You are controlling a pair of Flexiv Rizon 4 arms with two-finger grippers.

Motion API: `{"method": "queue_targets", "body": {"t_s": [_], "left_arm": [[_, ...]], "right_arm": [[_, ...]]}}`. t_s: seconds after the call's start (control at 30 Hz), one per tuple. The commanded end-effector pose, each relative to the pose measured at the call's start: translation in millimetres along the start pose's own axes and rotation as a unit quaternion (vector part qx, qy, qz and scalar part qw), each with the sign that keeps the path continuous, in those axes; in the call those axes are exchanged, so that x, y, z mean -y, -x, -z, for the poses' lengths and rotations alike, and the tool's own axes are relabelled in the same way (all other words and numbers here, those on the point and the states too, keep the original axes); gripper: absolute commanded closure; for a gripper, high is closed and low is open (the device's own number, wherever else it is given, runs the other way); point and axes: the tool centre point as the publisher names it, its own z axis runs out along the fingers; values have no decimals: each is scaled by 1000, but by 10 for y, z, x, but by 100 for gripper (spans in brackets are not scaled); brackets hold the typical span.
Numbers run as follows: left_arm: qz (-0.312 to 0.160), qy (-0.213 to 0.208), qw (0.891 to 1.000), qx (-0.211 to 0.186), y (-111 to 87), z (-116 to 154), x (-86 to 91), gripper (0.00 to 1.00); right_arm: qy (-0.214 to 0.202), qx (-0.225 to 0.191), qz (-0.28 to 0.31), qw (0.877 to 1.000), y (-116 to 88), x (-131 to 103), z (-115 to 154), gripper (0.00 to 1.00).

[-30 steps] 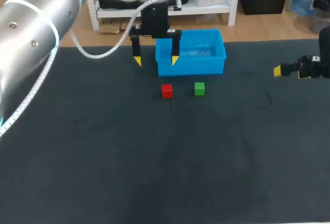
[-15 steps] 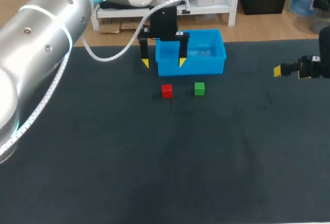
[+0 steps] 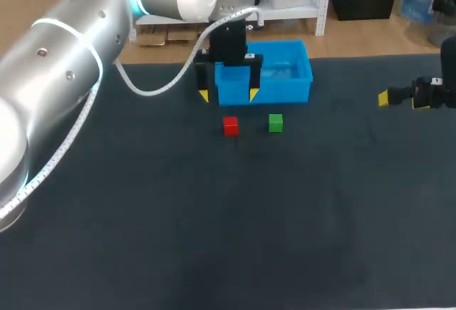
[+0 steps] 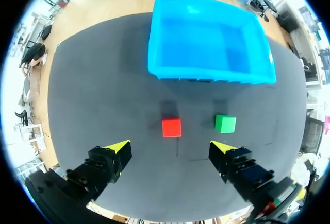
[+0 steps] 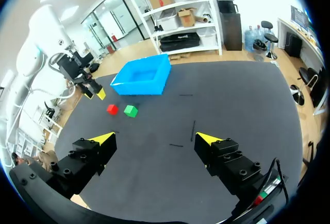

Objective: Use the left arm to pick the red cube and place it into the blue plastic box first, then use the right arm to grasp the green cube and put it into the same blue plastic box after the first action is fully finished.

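Note:
The red cube (image 3: pixel 230 125) rests on the dark table just in front of the blue plastic box (image 3: pixel 265 73), with the green cube (image 3: pixel 276 122) a short way to its right. My left gripper (image 3: pixel 229 95) hangs open above and slightly behind the red cube. In the left wrist view the left gripper (image 4: pixel 171 149) is open, and the red cube (image 4: pixel 171 127) lies just ahead of its fingertips; the green cube (image 4: pixel 225 123) is to its right and the empty box (image 4: pixel 209 41) is farther on. My right gripper (image 5: pixel 155 139) stands open at the table's right side, far from the cubes (image 5: pixel 112 109) (image 5: pixel 130 111).
The box (image 5: pixel 142 81) sits near the table's far edge. Thin dark marks (image 5: pixel 194 130) lie on the mat ahead of the right gripper. The dark mat (image 3: pixel 228 224) stretches wide in front of the cubes.
My left gripper has shifted right and come down toward the red cube, still open. The cubes, the box and the right arm have stayed put.

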Motion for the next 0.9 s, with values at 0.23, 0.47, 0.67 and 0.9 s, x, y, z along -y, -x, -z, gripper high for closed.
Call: {"method": "queue_targets", "body": {"t_s": [0.23, 0.47, 0.67, 0.9], "left_arm": [[0, 0, 1000, -2, -54, -247, -68, 0], [4, 0, 1000, -4, -47, -365, -66, 0], [7, -2, 1000, -4, -28, -441, -16, 0], [12, 0, 1000, -7, -12, -503, 36, 0]], "right_arm": [[0, -1, 0, 1000, 3, 4, -2, 0], [0, -1, 0, 1000, 3, 4, -2, 0], [0, -1, 0, 1000, 3, 4, -2, 0], [0, -1, 0, 1000, 3, 4, -2, 0]]}}
